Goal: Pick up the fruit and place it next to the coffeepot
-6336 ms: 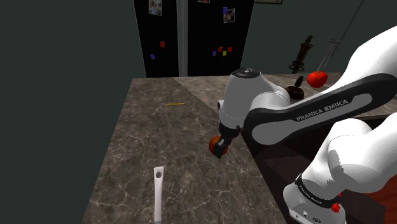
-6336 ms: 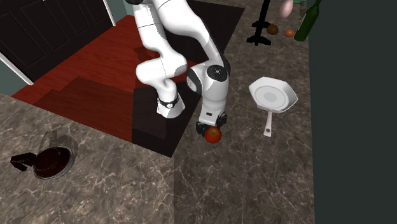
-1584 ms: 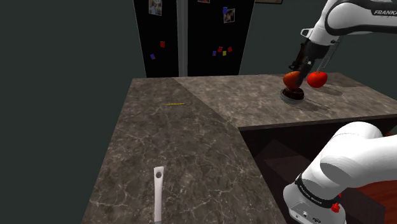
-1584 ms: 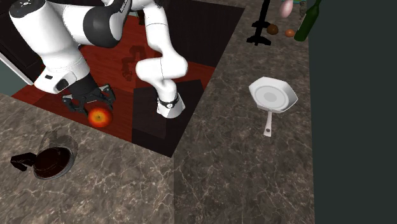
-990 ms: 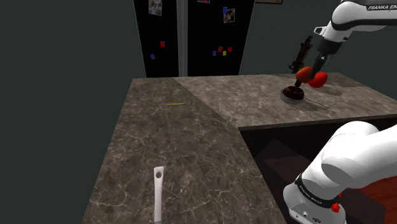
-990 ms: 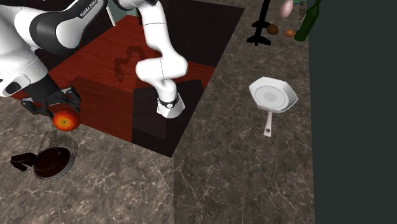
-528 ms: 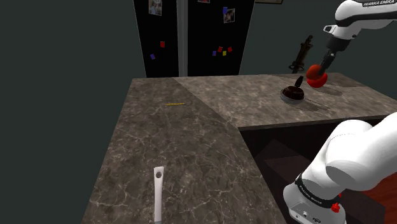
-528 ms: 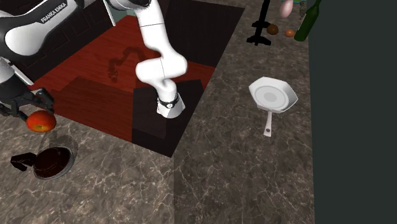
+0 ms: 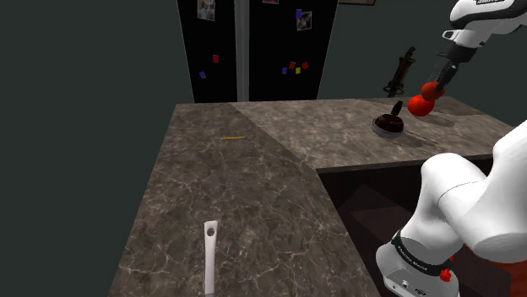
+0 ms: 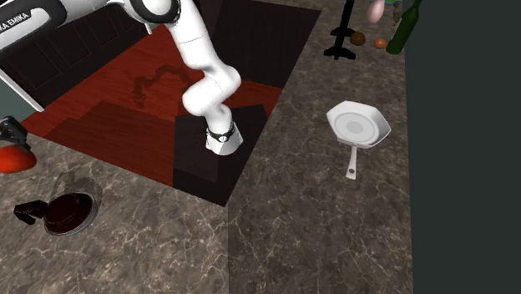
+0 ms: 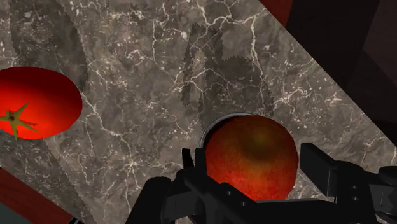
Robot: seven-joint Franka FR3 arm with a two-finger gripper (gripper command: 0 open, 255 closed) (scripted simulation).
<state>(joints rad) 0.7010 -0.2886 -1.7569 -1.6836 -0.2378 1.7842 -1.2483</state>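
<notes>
A red-orange apple (image 11: 251, 156) sits clasped between my black fingers (image 11: 318, 162); my gripper (image 11: 254, 164) is shut on it. In the shoulder view the gripper (image 9: 436, 82) holds the apple (image 9: 431, 88) in the air above the marble counter, up and to the right of the dark coffeepot (image 9: 389, 124). A red tomato (image 9: 418, 105) lies on the counter just below the apple, also seen as the tomato (image 11: 35, 102) beside the gripper. In the second exterior view the apple (image 10: 12, 159) hangs at the left edge, above the coffeepot (image 10: 63, 213).
A white pan (image 10: 357, 127) lies on the other arm of the counter; its handle (image 9: 209, 257) shows near the front. A green bottle (image 10: 403, 29) and a black stand (image 10: 341, 38) stand at the far end. Black fridge doors (image 9: 253, 51) rise behind.
The gripper has carried the apple off the near counter, up and to the shoulder view's right, past the coffeepot to above the tomato. In the second exterior view it slid to the left edge.
</notes>
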